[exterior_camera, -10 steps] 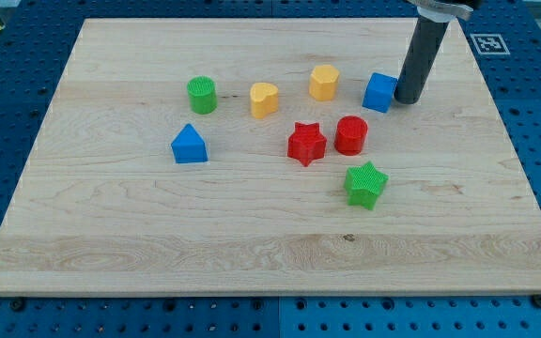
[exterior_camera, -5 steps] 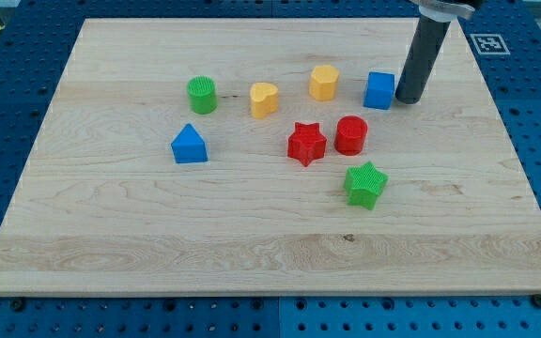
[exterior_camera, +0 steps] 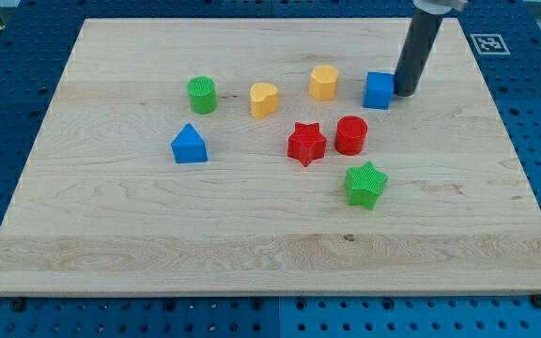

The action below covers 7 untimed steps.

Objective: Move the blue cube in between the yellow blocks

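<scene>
The blue cube (exterior_camera: 378, 90) sits on the wooden board at the upper right. My tip (exterior_camera: 406, 91) stands just to its right, touching or almost touching its right side. The yellow hexagonal block (exterior_camera: 323, 83) lies a short way to the cube's left. The yellow heart-shaped block (exterior_camera: 264, 99) lies further left, with a gap between the two yellow blocks.
A red star (exterior_camera: 306, 144) and a red cylinder (exterior_camera: 351, 135) lie below the yellow blocks. A green star (exterior_camera: 365, 184) is lower right, a green cylinder (exterior_camera: 201, 95) at the left, and a blue triangular block (exterior_camera: 189, 144) below it. The board's right edge (exterior_camera: 515, 150) is near.
My tip has shifted slightly up and left, staying against the blue cube's right side. The cube has turned a little and barely moved.
</scene>
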Motion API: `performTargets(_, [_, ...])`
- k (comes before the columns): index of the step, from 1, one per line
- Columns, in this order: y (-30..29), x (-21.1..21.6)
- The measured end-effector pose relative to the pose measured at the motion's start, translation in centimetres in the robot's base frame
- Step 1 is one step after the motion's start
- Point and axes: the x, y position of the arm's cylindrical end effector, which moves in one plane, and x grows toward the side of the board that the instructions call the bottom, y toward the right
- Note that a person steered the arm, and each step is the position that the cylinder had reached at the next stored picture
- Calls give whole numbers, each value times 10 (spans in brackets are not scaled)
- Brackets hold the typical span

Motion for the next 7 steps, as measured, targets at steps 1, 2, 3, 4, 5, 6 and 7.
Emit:
performTargets(1, [-18,0])
performTargets(2, [-23,1])
performTargets(3, [-23,2])
performTargets(4, [-25,8])
performTargets(5, [-37,27])
performTargets(6, [-57,30])
performTargets(7, [-85,29])
